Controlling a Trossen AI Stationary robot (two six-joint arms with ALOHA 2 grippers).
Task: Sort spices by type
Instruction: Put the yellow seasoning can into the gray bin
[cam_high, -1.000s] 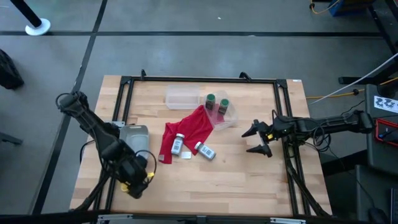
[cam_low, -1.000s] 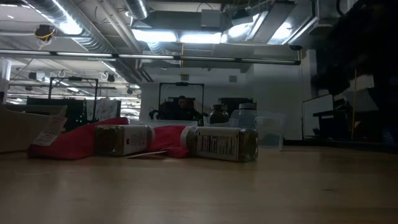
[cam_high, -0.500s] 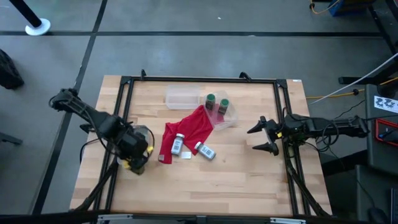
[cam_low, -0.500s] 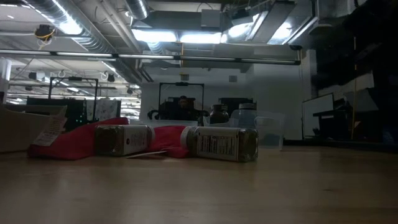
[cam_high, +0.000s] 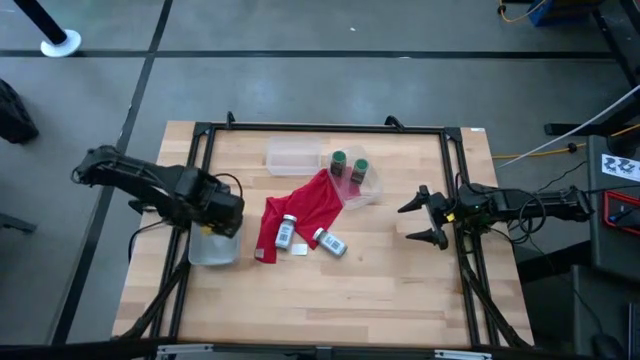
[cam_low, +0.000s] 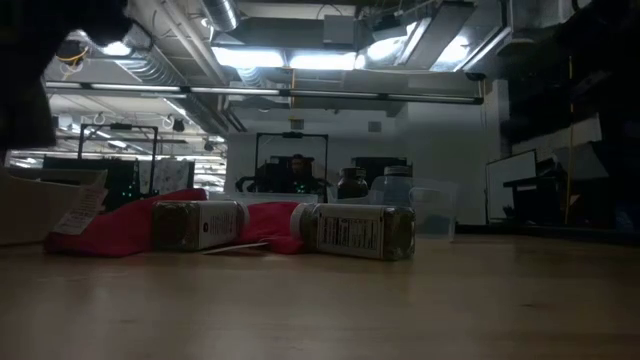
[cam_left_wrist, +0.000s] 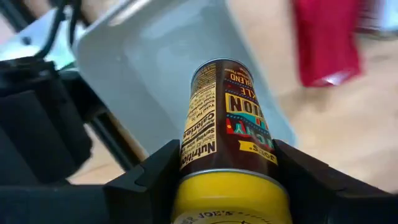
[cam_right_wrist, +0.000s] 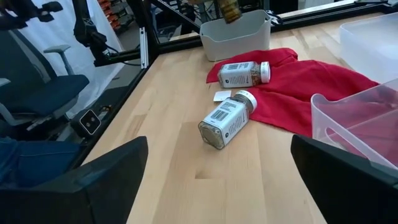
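The left gripper (cam_left_wrist: 227, 180) is gripping the yellow jar (cam_left_wrist: 227, 134) above the grey bin (cam_left_wrist: 149, 68); it is probably best lowered before letting go. The right gripper (cam_high: 428, 215) is waiting wide open near the table's right edge.

A light wooden worktop (cam_high: 380, 270) with a black frame stands on a grey floor (cam_high: 300, 85) crossed by dark lines. Beyond it, ceiling light panels (cam_low: 290, 58) and ducts (cam_low: 170, 30) hang over a dim workshop, with a blue office chair (cam_right_wrist: 37, 87) alongside.
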